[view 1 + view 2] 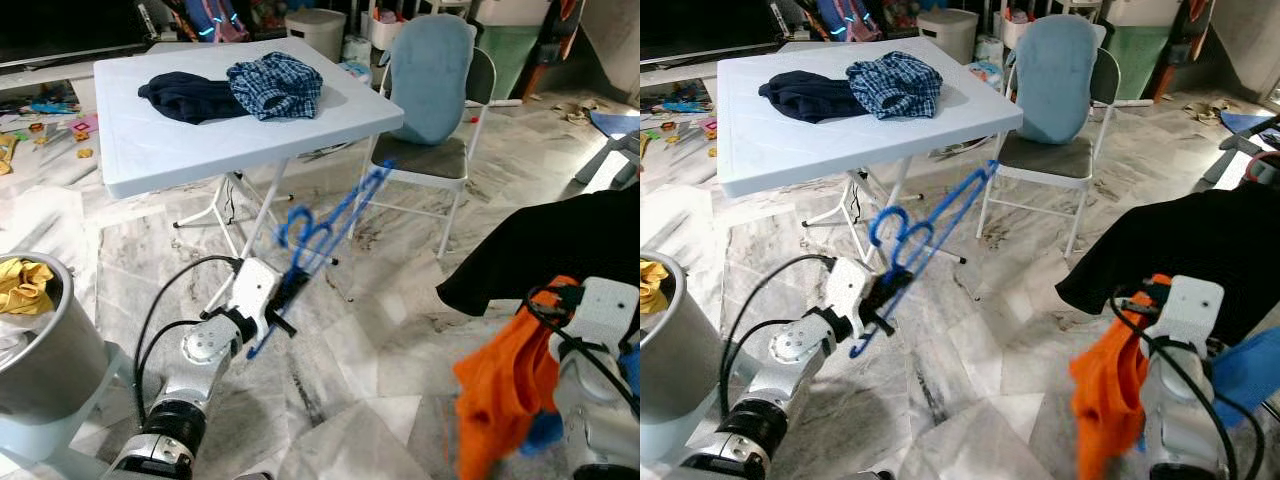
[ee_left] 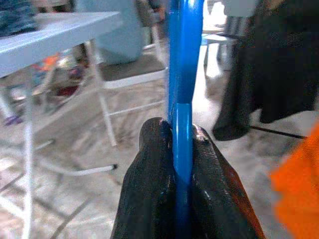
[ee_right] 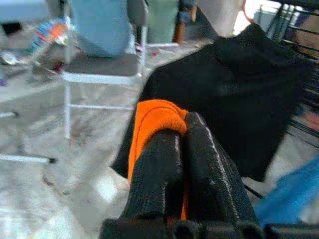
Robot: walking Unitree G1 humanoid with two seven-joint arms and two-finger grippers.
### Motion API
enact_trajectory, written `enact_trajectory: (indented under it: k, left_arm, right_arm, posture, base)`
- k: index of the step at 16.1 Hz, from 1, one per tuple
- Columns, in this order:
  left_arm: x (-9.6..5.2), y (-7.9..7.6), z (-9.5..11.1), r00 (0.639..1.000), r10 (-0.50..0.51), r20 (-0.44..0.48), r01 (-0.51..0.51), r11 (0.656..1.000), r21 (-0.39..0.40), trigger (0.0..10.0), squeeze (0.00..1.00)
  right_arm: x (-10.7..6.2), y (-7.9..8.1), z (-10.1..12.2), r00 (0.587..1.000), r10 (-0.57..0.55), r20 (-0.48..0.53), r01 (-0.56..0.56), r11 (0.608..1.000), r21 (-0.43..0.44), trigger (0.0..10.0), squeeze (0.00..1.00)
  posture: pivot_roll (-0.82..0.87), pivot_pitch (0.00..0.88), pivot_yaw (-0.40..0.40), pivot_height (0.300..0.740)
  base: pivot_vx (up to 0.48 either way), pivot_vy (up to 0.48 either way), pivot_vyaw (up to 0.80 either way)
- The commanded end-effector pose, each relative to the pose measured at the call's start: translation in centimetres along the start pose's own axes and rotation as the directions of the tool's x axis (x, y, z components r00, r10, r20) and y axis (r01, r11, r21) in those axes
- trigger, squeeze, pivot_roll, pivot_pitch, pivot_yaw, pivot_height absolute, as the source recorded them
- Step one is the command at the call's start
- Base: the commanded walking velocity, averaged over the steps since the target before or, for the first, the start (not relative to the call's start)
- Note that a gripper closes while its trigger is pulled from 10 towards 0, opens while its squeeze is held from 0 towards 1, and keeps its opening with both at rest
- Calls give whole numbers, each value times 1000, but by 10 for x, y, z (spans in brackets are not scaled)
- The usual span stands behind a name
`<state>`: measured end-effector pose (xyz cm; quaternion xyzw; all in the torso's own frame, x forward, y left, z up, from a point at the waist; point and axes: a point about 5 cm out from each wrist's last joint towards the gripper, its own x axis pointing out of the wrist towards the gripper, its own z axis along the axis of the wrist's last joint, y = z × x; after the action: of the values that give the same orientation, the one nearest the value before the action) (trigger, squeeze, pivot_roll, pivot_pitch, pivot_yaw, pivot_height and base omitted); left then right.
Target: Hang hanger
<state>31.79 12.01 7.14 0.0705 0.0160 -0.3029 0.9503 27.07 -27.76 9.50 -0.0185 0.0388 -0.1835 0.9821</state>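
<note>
A blue plastic hanger point(image 1: 330, 225) slants up over the marble floor in front of the white table, its hook curling partway up. My left gripper point(image 1: 290, 290) is shut on its lower part; in the left wrist view the blue hanger point(image 2: 182, 89) is pinched between both black fingers point(image 2: 149, 184). My right gripper point(image 3: 182, 124) is shut on an orange garment point(image 1: 505, 385) that droops beside the right arm; the orange cloth point(image 3: 152, 122) bulges over the fingertips. A black garment point(image 1: 560, 245) hangs at the right.
A white folding table point(image 1: 150, 140) carries a dark garment point(image 1: 185, 97) and a plaid shirt point(image 1: 275, 85). A folding chair point(image 1: 430, 150) with a blue cover stands to the right of the table. A grey bin point(image 1: 40, 350) with yellow cloth is at the left.
</note>
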Motion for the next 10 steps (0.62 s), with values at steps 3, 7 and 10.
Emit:
enact_trajectory:
  k: [3,7,10]
  left_arm:
    - [-6,9,-7,987,156,-40,-158,987,-29,10000,0]
    - [1,11,3,979,204,-27,-205,977,-65,10000,0]
    - [6,10,13,973,229,-10,-229,971,-75,10000,0]
  right_arm:
    - [-27,40,16,962,241,127,-244,970,3,0,0]
    - [-37,57,36,933,290,211,-303,952,31,3020,0]
    - [-42,69,43,919,309,245,-332,941,58,10000,0]
  posture:
    - [69,0,-42,740]
    - [74,0,-33,740]
    - [88,0,-24,740]
  base:
    - [0,0,0]
    - [0,0,0]
    - [275,0,0]
